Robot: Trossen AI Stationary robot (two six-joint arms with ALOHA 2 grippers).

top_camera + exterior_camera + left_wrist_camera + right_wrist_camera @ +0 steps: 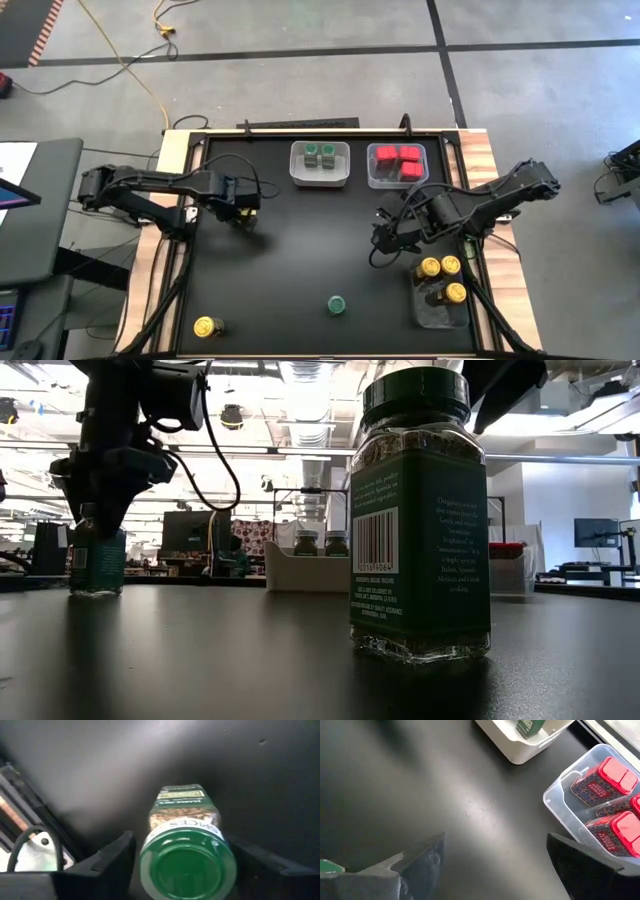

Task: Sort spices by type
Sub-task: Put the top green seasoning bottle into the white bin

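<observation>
A green-lidded jar [187, 865] stands upright on the black table near its left edge and also shows in the low view [97, 560]. My left gripper [182, 855] [240, 207] hangs over it, open, one finger on each side of the lid. My right gripper [495, 870] [385, 235] is open over bare table right of centre. Another green-lidded jar [337, 304] [420, 520] stands near the near edge. A yellow-lidded jar [207, 326] stands at the near left corner. My left gripper comes down from above with its fingers [112, 855] flanking the green lid [150, 865] of the jar, which stands on its base on the table. I cannot tell whether either finger touches the lid.
A white bin [320, 178] holding green-lidded jars and a clear bin [397, 183] holding red boxy containers [615, 770] sit at the far edge. A clear bin [440, 312] with yellow-lidded jars sits at the near right. The black mat's middle [300, 240] is bare.
</observation>
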